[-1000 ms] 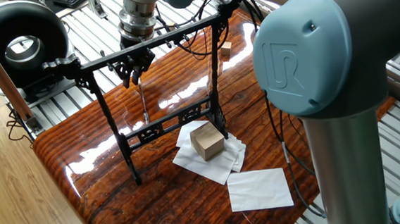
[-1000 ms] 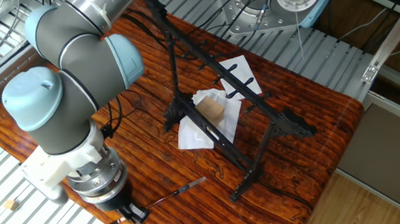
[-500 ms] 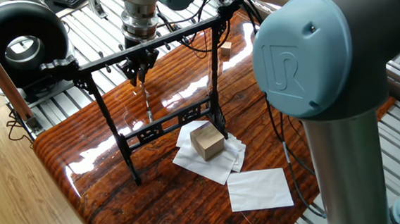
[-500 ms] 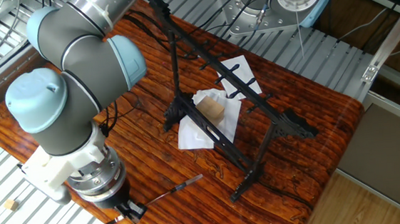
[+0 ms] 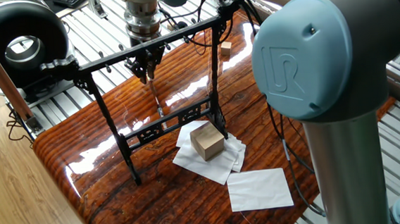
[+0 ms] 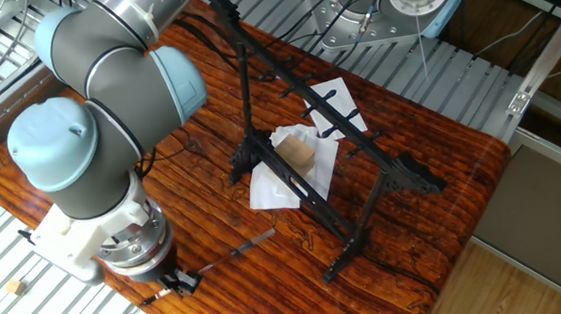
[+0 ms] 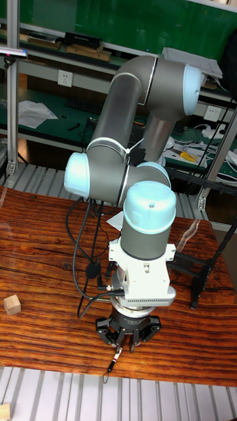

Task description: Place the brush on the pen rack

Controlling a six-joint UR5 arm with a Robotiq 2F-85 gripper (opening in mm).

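Since 1 second ago, the gripper (image 5: 147, 68) has shifted a little to the right along the pen rack (image 5: 146, 46) in one fixed view, and the brush (image 5: 155, 95) has gone with it. Its fingers are closed near one end of the brush, which reaches nearly level from them, thin and dark, behind the rack's top bar. In this view the far tip of the brush comes near the ornamental lower crossbar of the rack; I cannot tell if it touches the table (image 5: 106, 182).

In the other fixed view the gripper (image 6: 175, 282) is low at the table edge, on the far side from the rack (image 6: 331, 133), and the brush (image 6: 238, 249) points from the fingers toward the rack, well apart from its legs. In the tall fixed view the gripper (image 7: 127, 334) is seen from behind, and only a short dark piece shows below it.

Beside the rack's right leg, a small wooden block (image 5: 207, 140) sits on crumpled white paper (image 5: 210, 161). 1 flat white sheet (image 5: 259, 190) lies farther from the rack.
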